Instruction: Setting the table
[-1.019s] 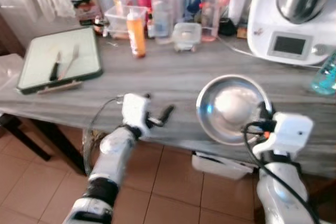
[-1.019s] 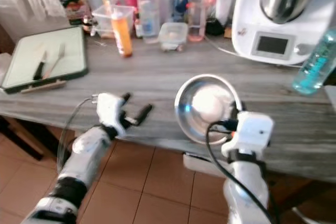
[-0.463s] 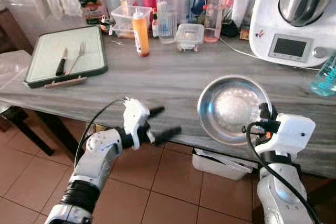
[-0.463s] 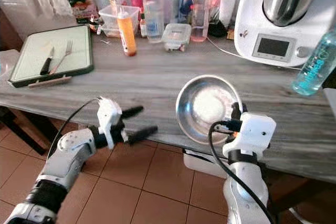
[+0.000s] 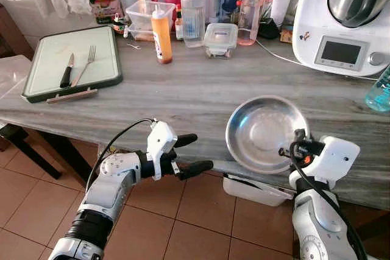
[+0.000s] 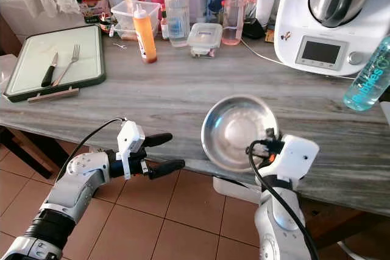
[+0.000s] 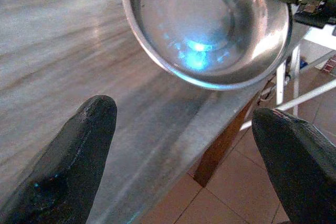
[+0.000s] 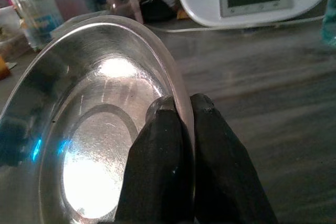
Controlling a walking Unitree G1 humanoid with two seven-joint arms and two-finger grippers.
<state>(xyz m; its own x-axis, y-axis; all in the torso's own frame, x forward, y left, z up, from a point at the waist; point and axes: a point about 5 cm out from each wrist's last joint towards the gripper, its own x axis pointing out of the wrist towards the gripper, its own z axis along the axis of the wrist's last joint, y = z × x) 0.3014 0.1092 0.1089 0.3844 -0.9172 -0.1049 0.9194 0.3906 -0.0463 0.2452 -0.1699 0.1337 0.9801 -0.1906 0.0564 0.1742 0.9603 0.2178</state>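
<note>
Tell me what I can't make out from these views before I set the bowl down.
- Steel bowl: its underside; hidden by the bowl itself.
- Blue bottle: cut off by the eye views' right edge.
- Bottle labels behind the orange bottle: too small.
- Floor under the table: hidden by the tabletop.

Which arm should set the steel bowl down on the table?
Right. The right gripper already pinches the steel bowl by its rim above the table. The left gripper is open, off the table's near edge.
</note>
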